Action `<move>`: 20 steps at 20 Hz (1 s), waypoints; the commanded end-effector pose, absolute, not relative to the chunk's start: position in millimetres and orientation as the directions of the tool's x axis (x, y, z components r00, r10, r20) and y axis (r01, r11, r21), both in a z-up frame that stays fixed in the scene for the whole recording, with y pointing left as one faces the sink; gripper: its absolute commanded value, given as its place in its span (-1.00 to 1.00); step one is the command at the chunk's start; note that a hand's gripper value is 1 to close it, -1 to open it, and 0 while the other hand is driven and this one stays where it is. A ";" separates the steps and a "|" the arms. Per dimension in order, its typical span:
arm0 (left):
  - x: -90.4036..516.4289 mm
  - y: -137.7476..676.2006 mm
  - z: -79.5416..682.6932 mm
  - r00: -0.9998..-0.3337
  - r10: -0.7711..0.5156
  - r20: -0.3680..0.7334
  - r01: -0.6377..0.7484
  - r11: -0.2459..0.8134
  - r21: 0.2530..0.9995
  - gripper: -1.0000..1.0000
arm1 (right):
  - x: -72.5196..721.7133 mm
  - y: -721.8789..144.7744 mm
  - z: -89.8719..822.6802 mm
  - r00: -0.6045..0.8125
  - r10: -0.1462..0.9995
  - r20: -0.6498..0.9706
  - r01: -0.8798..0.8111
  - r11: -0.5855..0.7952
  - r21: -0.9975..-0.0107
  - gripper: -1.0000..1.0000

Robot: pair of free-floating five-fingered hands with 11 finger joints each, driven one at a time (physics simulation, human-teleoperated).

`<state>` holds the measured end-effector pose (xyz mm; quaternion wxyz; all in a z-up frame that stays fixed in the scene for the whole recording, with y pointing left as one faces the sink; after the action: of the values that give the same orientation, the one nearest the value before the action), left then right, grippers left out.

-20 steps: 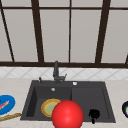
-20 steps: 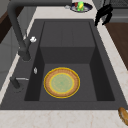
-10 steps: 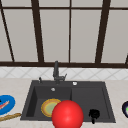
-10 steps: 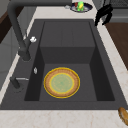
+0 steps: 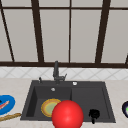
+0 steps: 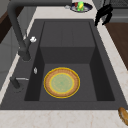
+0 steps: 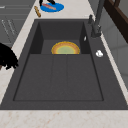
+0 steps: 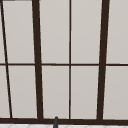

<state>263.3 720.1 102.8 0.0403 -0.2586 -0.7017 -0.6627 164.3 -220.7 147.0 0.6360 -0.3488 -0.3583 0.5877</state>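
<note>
A dark sink [image 5: 75, 86] is set into a pale, marbled countertop [image 7: 62, 118], under a window [image 8: 70, 62] with dark brown bars and a tiled strip of wall below it. A dark faucet [image 5: 56, 72] stands at the back rim.

The sink has a deep basin at the left and a shallower, ribbed drainboard [image 7: 58, 77] at the right. A yellow-rimmed plate with a green centre [image 6: 61, 82] lies flat on the basin floor, well clear of the walls.

The right hand [image 5: 94, 114] hangs over the sink's front right edge; in the left side view [image 6: 103, 14] its fingers hang loosely downward, curled a little, holding nothing. A big red ball [image 5: 67, 115] sits in the foreground of the front view, between plate and hand.

On the counter to the left lie a blue plate [image 5: 6, 103] with food and a wooden stick [image 5: 10, 117] beside it. To the right, a dark bowl [image 6: 80, 7] with bright contents sits near the hand. The drainboard lies bare.
</note>
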 end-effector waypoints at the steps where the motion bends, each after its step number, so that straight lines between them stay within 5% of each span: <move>1: 275.5 711.7 83.4 -0.856 0.254 0.450 0.448 -0.067 0.891 -1.00 | 164.3 -220.7 147.0 0.052 0.998 0.046 -0.498 0.066 -0.865 0.00; 9: 291.8 704.2 89.2 -0.774 0.214 0.595 0.575 -0.155 0.804 -1.00 | 164.3 -220.7 147.0 0.052 0.998 0.046 -0.498 0.066 -0.865 0.00; 10: 295.6 705.9 89.1 -0.766 0.214 0.606 0.586 -0.153 0.796 1.00 | 164.3 -220.7 147.0 0.052 0.998 0.046 -0.498 0.066 -0.865 0.00; 20: 258.5 713.4 108.8 -0.874 0.250 0.416 0.398 -0.123 0.909 1.00 | 164.3 -220.7 147.0 0.052 0.998 0.046 -0.498 0.066 -0.865 0.00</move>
<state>256.7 714.5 124.3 0.0293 -0.2332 -0.6793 -0.6952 164.3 -220.7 147.0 0.6360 -0.3488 -0.3583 0.5877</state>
